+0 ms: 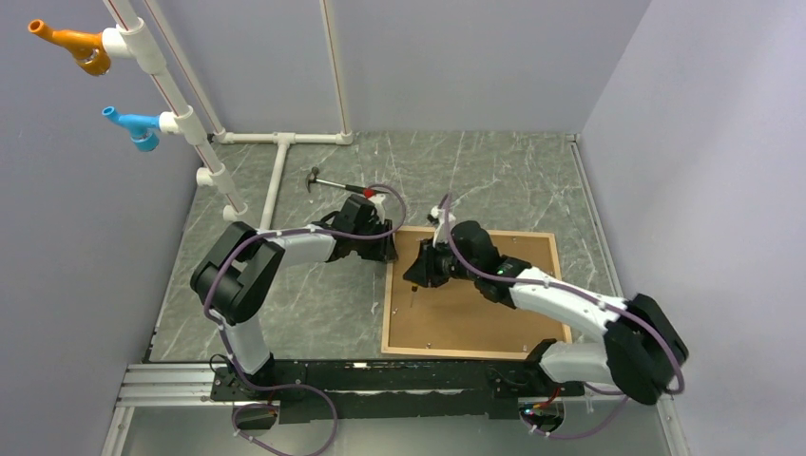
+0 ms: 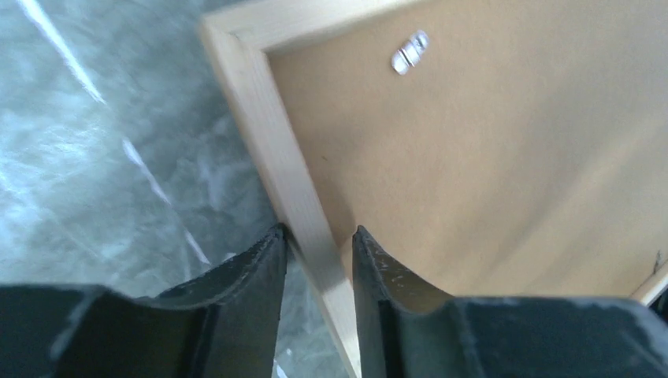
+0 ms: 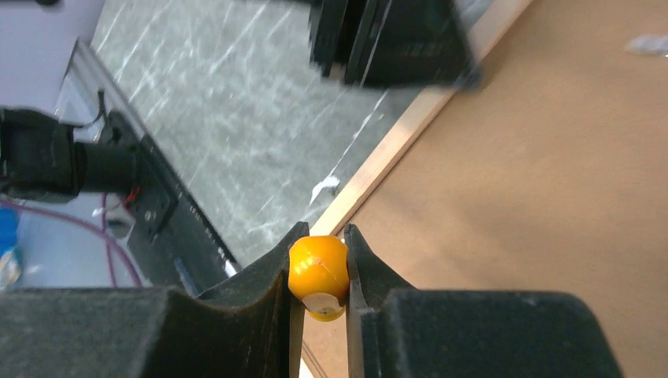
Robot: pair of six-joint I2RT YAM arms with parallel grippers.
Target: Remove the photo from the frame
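- Right gripper [image 3: 319, 233]: pinching a screwdriver's orange handle [image 3: 317, 268] over the brown backing.
- Left gripper [image 2: 317, 236]: jaws parted, straddling the left rail of the frame [image 2: 256, 110].
- Photo [image 2: 488, 157]: brown back up, seated inside frame, flat on table [image 1: 532, 180].

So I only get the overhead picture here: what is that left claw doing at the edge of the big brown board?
Observer: Its own camera shows the left gripper astride the pale wooden edge of the frame, near a corner. It isn't pinching it.
Operator: And the right one, is it holding anything?
Observer: Yes, the right gripper is shut on a screwdriver's orange handle, and the shaft shows from above.
Operator: Anything else up close?
Observer: A small metal clip sits on the brown back, close to that corner.
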